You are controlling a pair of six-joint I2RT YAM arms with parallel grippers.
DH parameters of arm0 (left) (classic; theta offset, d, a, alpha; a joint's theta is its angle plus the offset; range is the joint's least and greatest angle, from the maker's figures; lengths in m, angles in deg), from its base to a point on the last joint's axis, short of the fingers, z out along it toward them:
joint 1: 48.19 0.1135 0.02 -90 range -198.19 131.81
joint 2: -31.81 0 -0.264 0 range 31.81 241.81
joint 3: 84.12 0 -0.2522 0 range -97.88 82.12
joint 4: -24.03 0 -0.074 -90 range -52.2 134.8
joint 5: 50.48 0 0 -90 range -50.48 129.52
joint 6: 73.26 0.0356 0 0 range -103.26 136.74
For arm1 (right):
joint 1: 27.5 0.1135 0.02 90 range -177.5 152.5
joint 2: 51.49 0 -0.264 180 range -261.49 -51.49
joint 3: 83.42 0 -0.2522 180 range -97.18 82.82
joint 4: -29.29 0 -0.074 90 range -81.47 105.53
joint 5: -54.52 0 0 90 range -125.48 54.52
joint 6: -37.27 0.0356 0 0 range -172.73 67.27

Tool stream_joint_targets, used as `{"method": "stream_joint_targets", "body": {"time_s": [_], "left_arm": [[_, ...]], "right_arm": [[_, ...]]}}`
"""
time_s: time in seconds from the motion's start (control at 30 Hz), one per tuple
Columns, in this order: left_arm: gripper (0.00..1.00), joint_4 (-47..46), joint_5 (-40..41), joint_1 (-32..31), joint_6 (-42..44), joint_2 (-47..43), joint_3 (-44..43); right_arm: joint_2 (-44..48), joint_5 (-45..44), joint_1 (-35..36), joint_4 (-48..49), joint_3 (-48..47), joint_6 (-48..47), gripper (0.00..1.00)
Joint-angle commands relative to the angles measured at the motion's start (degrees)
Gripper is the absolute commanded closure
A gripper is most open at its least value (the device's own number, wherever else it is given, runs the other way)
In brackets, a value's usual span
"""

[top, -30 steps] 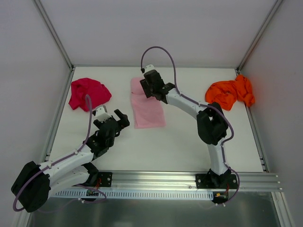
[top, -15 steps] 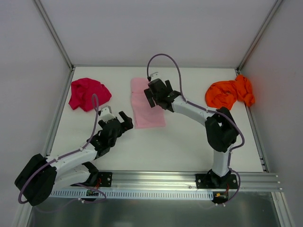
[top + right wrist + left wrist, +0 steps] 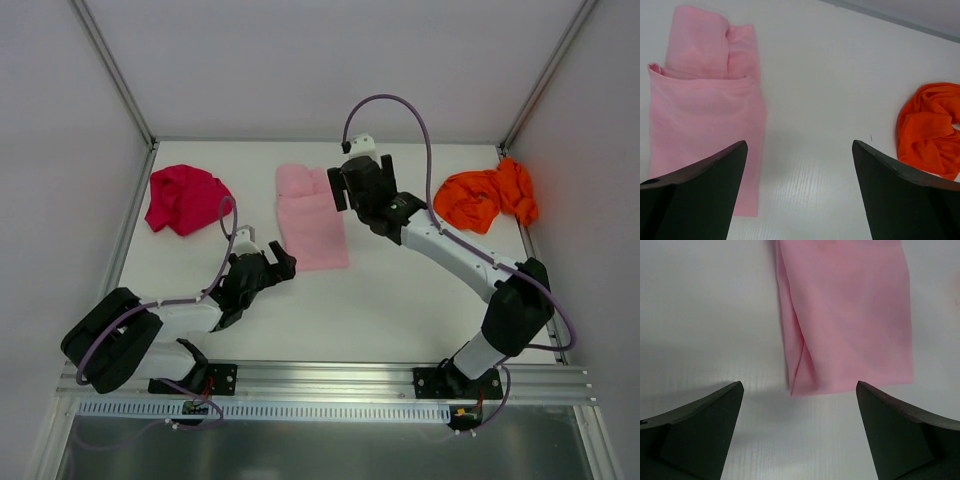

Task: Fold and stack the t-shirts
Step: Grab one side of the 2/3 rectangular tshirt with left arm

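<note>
1. My left hand [image 3: 799, 390]: fingers wide apart, nothing between them. It sits low over the table [image 3: 400, 290], just short of the near edge of the pink t-shirt [image 3: 850, 315].
2. The pink t-shirt is folded into a long narrow strip and lies flat mid-table, towards the far side. A fold line runs along its left side. At the far end the cloth is bunched and lumpier.
3. My right hand [image 3: 800, 145]: fingers also spread, holding nothing. It is raised over bare table just to the right of the pink t-shirt's far end, between it and the orange t-shirt [image 3: 930, 130].
4. The orange t-shirt is crumpled in a heap at the far right, against the side wall. It is well apart from the pink one.
5. The red t-shirt [image 3: 185, 198] is crumpled in a heap at the far left, near the table's edge. Neither hand touches it.
</note>
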Motion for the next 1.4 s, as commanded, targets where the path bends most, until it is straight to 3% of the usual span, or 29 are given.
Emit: {"method": "stream_joint_targets", "body": {"time_s": [0.0,0.5,0.77,1.03,1.37], "left_arm": [[0.01,-9.36,-2.55,-0.31,1.88,2.33,0.45],[0.01,-17.0,-10.54,1.8,-0.93,9.27,-0.34],[0.01,-14.89,-10.38,2.33,-1.9,11.21,-1.92],[0.01,-23.76,-17.76,4.97,-4.45,18.23,-1.83],[0.01,-28.51,-23.9,6.11,-5.86,19.47,-1.31]], "right_arm": [[1.37,-1.64,-0.29,-0.11,1.78,1.02,0.09],[3.83,-1.46,-1.34,0.42,3.72,0.93,0.09],[4.27,-0.85,-1.7,0.6,3.54,0.93,0.09],[3.83,-0.58,-1.7,0.16,2.49,0.76,0.09],[2.95,-0.32,-2.05,0.07,1.78,0.84,0.09]]}}
